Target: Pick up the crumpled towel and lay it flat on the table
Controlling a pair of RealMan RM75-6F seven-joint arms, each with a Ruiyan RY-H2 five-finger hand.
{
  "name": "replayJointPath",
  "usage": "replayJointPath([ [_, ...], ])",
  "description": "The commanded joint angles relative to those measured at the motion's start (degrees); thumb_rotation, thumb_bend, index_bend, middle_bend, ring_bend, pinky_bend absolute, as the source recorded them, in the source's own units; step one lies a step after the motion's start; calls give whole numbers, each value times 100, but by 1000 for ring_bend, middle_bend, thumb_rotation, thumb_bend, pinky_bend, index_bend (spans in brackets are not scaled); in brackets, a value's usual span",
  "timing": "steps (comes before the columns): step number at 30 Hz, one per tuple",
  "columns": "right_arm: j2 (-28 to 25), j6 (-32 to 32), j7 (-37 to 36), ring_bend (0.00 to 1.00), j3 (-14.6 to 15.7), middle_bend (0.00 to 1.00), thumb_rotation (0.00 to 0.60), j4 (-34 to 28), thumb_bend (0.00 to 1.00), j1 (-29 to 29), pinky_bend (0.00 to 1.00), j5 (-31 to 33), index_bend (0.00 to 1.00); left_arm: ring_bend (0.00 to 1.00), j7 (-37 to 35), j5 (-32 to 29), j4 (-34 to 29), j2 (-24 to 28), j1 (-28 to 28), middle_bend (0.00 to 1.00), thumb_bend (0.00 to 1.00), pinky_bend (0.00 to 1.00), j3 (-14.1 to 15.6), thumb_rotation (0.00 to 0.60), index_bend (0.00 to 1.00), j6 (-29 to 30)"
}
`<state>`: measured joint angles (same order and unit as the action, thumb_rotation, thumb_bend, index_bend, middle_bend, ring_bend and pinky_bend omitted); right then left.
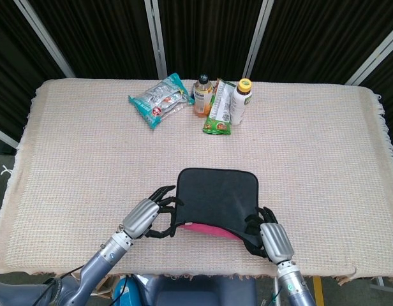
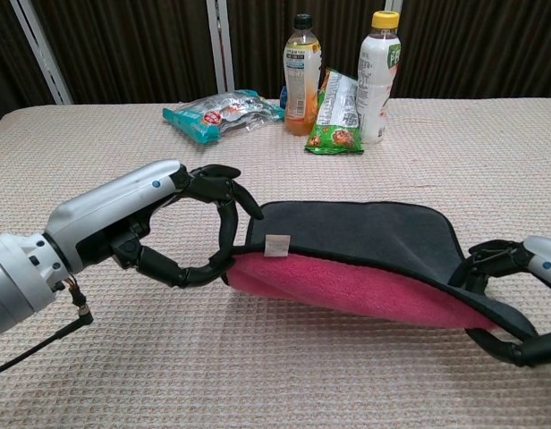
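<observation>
1. Dark curtains w/ pale metal posts at the back; in front of me is the counter (image 1: 69, 146), covered in a beige woven cloth that is fringed at the edges.
2. The towel (image 1: 217, 194) sits near my edge of the counter, roughly centre. It has a black top face and a pink underside (image 2: 347, 288), w/ a small white tag (image 2: 275, 246) on the near-left corner.
3. The far part of the towel lies on the cloth. The near edge is lifted, so pink shows underneath in both views.
4. My left hand (image 1: 147, 217) pinches the towel's near-left corner: thumb below, dark fingers (image 2: 224, 192) curled over the top edge. It's holding the towel.
5. My right hand (image 1: 266, 234) grips the near-right corner. In the chest view it (image 2: 517, 295) sits at the frame edge, fingers hooked above and below the hem. It's also holding the towel.
6. Between the two hands the towel is stretched sideways, w/ the near hem bowing up a bit in the middle.
7. At the far side, well apart from the towel, there's a teal snack bag (image 1: 159, 99) on the left.
8. Right of it stand an orange drink bottle (image 1: 202, 94), a green packet (image 1: 221, 108) leaning beside it, and a white bottle w/ a yellow cap (image 1: 241, 99).
</observation>
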<state>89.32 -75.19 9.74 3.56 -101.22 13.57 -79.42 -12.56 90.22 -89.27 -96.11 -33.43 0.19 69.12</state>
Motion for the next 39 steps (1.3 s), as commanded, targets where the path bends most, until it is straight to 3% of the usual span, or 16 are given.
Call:
replayJointPath([
  [1, 9, 5, 6, 115, 4, 339, 600, 7, 594, -17, 61, -27, 750, 26, -21, 12, 0, 10, 11, 275, 473, 15, 5, 600, 633, -4],
  [12, -25, 111, 85, 111, 2, 339, 600, -12, 595, -68, 60, -39, 717, 26, -84, 58, 16, 34, 33, 268, 441, 15, 4, 600, 619, -51],
  [18, -73, 207, 113, 58, 15, 274, 600, -28, 594, -75, 47, -35, 422, 26, -77, 60, 10, 37, 19, 256, 402, 15, 10, 600, 596, -134],
  [24, -145, 300, 166, 4, 36, 176, 600, -77, 591, -79, 13, -2, 199, 24, -87, 57, -27, 78, -7, 234, 329, 15, 30, 600, 551, -243],
  [28, -211, 357, 271, 0, 65, 83, 600, -150, 475, -78, 0, 4, 47, 16, -132, 49, -78, 147, -50, 201, 258, 13, 61, 600, 485, -378],
  [32, -264, 388, 404, 0, 109, 31, 600, -220, 413, -94, 0, -2, 0, 2, -206, 72, -125, 259, -117, 176, 203, 3, 105, 600, 409, -539],
  [39, -386, 296, 400, 0, 122, 19, 600, -337, 407, -144, 0, -137, 0, 0, -359, 102, -180, 396, -150, 163, 186, 0, 130, 600, 339, -609],
])
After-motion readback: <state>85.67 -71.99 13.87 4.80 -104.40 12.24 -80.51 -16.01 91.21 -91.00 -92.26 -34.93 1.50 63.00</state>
